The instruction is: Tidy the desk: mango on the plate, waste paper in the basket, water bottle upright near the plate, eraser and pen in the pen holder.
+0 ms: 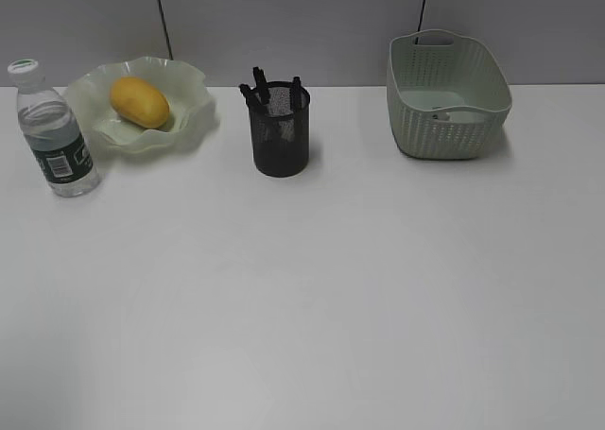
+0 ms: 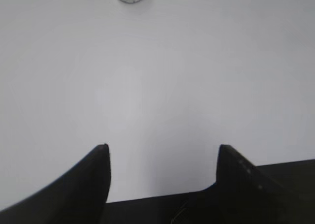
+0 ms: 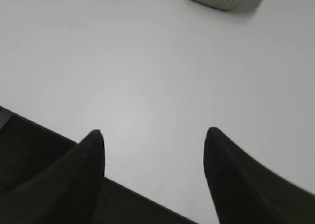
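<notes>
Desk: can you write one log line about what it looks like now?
mango on plate | water bottle upright | pens in pen holder | both jaws open, empty

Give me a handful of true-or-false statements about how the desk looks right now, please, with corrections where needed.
1. The mango lies on the plate. True.
2. The water bottle lies on its side. False: it stands upright, left of the plate.
3. The pen holder is empty. False: dark items stick out of its top.
4. Both the left tool and right tool are open and hold nothing. True.
5. The basket stands left of the pen holder. False: it stands to the right.
</notes>
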Robot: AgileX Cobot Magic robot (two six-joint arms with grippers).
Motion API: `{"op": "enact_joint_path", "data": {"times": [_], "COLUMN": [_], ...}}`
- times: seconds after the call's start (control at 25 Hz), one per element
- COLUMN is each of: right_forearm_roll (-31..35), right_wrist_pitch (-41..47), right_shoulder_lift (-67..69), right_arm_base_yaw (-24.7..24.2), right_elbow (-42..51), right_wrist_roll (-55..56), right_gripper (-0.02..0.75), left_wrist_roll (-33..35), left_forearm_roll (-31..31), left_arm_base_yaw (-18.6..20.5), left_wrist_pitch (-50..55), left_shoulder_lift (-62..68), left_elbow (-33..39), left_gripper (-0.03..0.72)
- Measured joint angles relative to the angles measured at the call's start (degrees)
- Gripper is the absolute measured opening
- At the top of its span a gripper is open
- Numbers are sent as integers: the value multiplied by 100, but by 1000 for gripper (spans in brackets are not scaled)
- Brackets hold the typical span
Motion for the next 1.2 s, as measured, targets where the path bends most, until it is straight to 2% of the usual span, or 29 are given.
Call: {"op": "enact_joint_path", "data": {"times": [0.24, 0.52, 0.72, 0.92, 1.2], "right_forearm_roll": [0, 0, 0, 0, 66], "right_wrist_pitch": [0, 0, 0, 0, 0], "right_shoulder_lift": [0, 0, 0, 0, 0], "right_arm_base_yaw": [0, 0, 0, 0, 0], "right_elbow": [0, 0, 0, 0, 0], "right_wrist_roll": [0, 0, 0, 0, 0], "right_gripper": [503, 503, 502, 502, 502], "left_wrist_roll": [2, 7, 96, 268, 517], "left_forearm_roll": [-214, -354, -338, -393, -567], "left_arm_base_yaw": [0, 0, 0, 0, 0], "left_wrist_pitch": [6, 20, -30, -73, -620], "left_shoulder_lift": [-1801, -3197, -3320, -3320, -3315], "left_elbow": [653, 727, 884, 1393, 1763], "left_gripper": [512, 501, 500, 499, 499]}}
